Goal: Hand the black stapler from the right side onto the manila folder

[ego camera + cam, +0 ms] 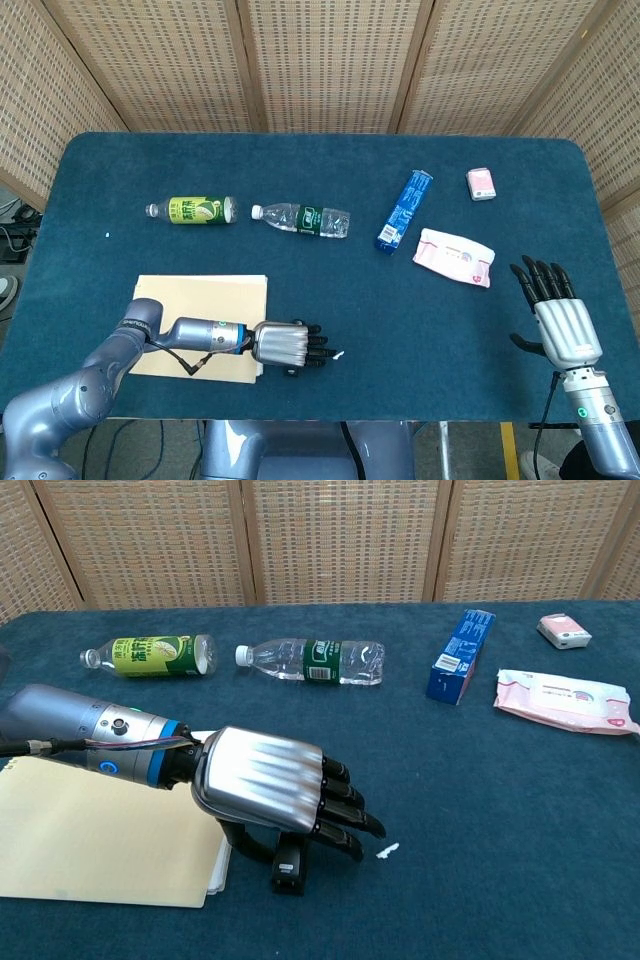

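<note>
the left hand is low over the black stapler, palm down, fingers curling over the top of it and the thumb tucked underneath beside the stapler's near end, but whether it actually grips the stapler cannot be told from either view, since the hand covers most of it. the stapler lies on the blue table just off the right edge of the manila folder, only its near end poking out below the palm in the chest view; from the head view it is a dark sliver under the left hand, right beside the manila folder. a small white scrap sits on the cloth just past the fingertips. over on the far side, the right hand is released, fingers straight and spread, holding nothing, well apart from everything else. along the back of the table, a green-labelled bottle lies on its side, a clear water bottle lies beside it, then a blue box, a pink-and-white wipes pack and a small pink packet near the far corner.
</note>
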`<act>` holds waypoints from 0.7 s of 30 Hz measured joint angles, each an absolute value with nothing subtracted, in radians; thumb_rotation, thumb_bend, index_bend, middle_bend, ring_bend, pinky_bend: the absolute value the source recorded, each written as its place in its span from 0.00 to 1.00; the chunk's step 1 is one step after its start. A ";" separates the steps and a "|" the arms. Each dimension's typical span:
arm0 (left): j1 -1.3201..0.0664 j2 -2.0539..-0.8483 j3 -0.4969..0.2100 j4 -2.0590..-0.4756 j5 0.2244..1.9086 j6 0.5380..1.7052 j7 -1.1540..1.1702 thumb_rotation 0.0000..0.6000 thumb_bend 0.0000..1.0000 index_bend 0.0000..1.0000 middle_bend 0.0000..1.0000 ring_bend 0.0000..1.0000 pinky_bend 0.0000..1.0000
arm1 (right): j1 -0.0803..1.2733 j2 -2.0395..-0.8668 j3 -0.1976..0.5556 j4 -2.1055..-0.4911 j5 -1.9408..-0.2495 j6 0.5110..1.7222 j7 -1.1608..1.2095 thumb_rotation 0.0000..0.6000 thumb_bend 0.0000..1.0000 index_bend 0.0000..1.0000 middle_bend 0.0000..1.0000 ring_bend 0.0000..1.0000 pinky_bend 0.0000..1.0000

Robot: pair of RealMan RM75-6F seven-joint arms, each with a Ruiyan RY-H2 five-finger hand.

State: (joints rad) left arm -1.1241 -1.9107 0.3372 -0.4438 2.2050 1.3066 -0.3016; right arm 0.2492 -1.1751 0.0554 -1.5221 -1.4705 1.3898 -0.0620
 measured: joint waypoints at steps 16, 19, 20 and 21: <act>-1.125 -1.944 0.388 -0.412 2.178 1.300 -0.286 1.00 0.39 0.46 0.34 0.44 0.46 | 0.237 -1.164 0.064 -1.529 -1.487 1.395 -0.041 1.00 0.00 0.00 0.00 0.00 0.00; -1.123 -1.947 0.391 -0.408 2.177 1.317 -0.282 1.00 0.49 0.61 0.47 0.55 0.53 | 0.235 -1.162 0.065 -1.529 -1.490 1.397 -0.038 1.00 0.00 0.00 0.00 0.00 0.00; -1.122 -1.949 0.392 -0.403 2.176 1.328 -0.279 1.00 0.50 0.65 0.49 0.57 0.54 | 0.235 -1.162 0.065 -1.529 -1.491 1.397 -0.036 1.00 0.00 0.00 0.00 0.00 0.00; -1.121 -1.949 0.393 -0.399 2.176 1.338 -0.275 1.00 0.53 0.68 0.52 0.59 0.56 | 0.234 -1.161 0.065 -1.529 -1.492 1.396 -0.035 1.00 0.00 0.00 0.00 0.00 0.00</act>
State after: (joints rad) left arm -1.1213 -1.9493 0.3931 -0.3993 2.1765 1.3385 -0.2752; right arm 0.2344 -1.1613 0.0654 -1.5289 -1.4918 1.3964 -0.0347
